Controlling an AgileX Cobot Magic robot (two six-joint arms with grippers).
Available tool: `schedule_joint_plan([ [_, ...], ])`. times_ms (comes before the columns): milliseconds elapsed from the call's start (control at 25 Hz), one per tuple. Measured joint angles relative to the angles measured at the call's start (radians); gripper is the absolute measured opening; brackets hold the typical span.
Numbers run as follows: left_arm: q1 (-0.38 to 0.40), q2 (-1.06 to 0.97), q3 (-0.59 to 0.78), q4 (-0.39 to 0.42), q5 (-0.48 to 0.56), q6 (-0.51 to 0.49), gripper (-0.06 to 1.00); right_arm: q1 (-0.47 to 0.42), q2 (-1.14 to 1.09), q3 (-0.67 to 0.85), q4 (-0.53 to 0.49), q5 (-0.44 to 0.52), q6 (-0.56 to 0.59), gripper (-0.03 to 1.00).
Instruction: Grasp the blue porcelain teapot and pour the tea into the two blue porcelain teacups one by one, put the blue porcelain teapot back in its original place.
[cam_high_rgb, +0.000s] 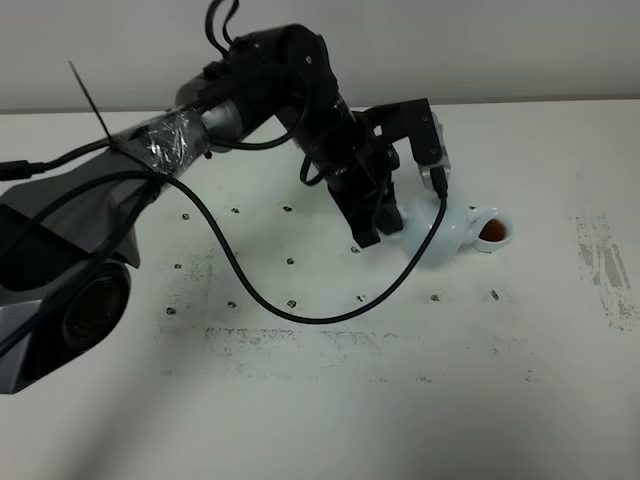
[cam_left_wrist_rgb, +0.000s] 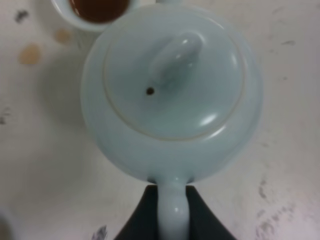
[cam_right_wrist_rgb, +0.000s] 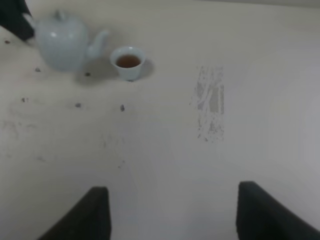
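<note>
The blue porcelain teapot (cam_high_rgb: 447, 230) is held upright above the white table, lid on, also seen in the left wrist view (cam_left_wrist_rgb: 170, 90) and the right wrist view (cam_right_wrist_rgb: 62, 42). My left gripper (cam_high_rgb: 377, 232) is shut on its loop handle (cam_left_wrist_rgb: 173, 212), one finger on each side. One blue porcelain teacup (cam_high_rgb: 493, 233) holding brown tea stands just past the spout, also seen in the left wrist view (cam_left_wrist_rgb: 95, 12) and the right wrist view (cam_right_wrist_rgb: 128, 61). The second teacup is not in view. My right gripper (cam_right_wrist_rgb: 175, 215) is open and empty, hanging over bare table far from the pot.
A scuffed grey patch (cam_high_rgb: 600, 262) marks the table at the right. Small dark marks dot the table (cam_high_rgb: 300, 400). Brown tea drops (cam_left_wrist_rgb: 30, 54) lie beside the teacup. The left arm's black cable (cam_high_rgb: 300, 315) loops over the table's middle.
</note>
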Motion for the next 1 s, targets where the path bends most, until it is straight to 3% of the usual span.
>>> schedule_joint_plan([
  [120, 0.001, -0.077, 0.0, 0.05, 0.044, -0.014, 0.0, 0.0, 0.0, 0.0, 0.0, 0.0, 0.0, 0.52],
  [440, 0.053, -0.191, 0.0, 0.248, 0.046, -0.055, 0.0, 0.0, 0.0, 0.0, 0.0, 0.0, -0.001, 0.52],
  [880, 0.24, -0.215, 0.017, 0.231, 0.046, -0.054, 0.0, 0.0, 0.0, 0.0, 0.001, 0.0, -0.001, 0.52],
  [1000, 0.268, -0.217, 0.07, 0.235, 0.045, 0.005, 0.0, 0.0, 0.0, 0.0, 0.001, 0.0, -0.001, 0.52],
])
